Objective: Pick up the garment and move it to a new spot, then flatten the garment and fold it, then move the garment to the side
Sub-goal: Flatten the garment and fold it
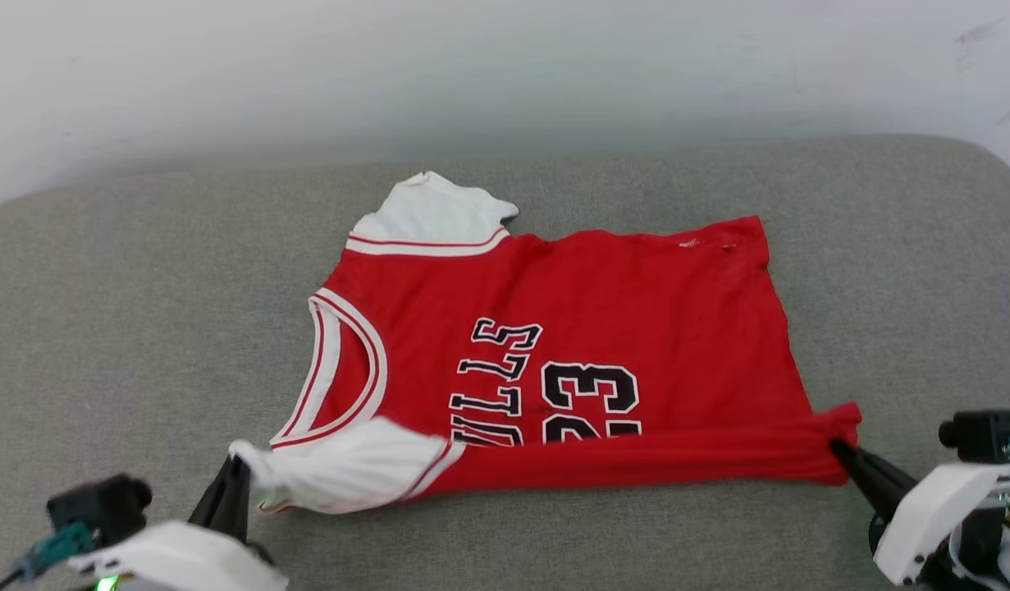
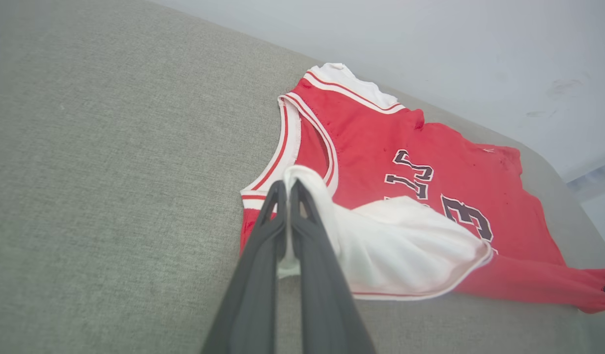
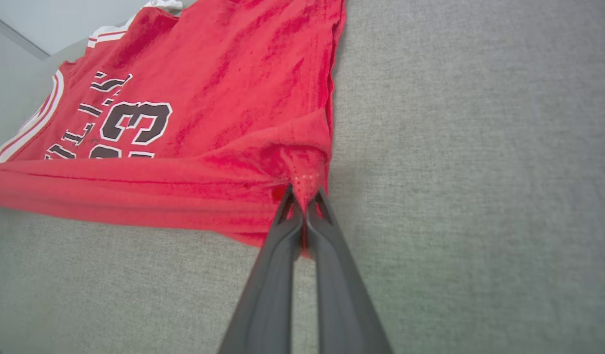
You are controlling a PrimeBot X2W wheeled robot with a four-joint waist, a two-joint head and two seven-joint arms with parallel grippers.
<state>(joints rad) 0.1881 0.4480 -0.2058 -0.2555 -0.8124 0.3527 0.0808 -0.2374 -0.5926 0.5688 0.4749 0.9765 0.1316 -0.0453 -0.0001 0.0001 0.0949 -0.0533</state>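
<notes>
Our left gripper (image 1: 235,469) pinches the white sleeve (image 1: 349,468) of the garment (image 1: 603,328) and our right gripper (image 1: 835,448) its hem corner (image 1: 841,420), the near edge stretched sideways between them, the body lying beyond.

You have a bench (image 1: 143,328) covered in grey woven fabric, spreading across your head view from 3 o'clock round to 9 o'clock. Its far edge runs across toward 12 o'clock and bends into a rounded corner (image 1: 984,160) at 2 o'clock. Behind it you see a plain pale wall (image 1: 505,66), with faint scuff marks (image 1: 976,34) at 1 o'clock. The light is soft and even.
</notes>
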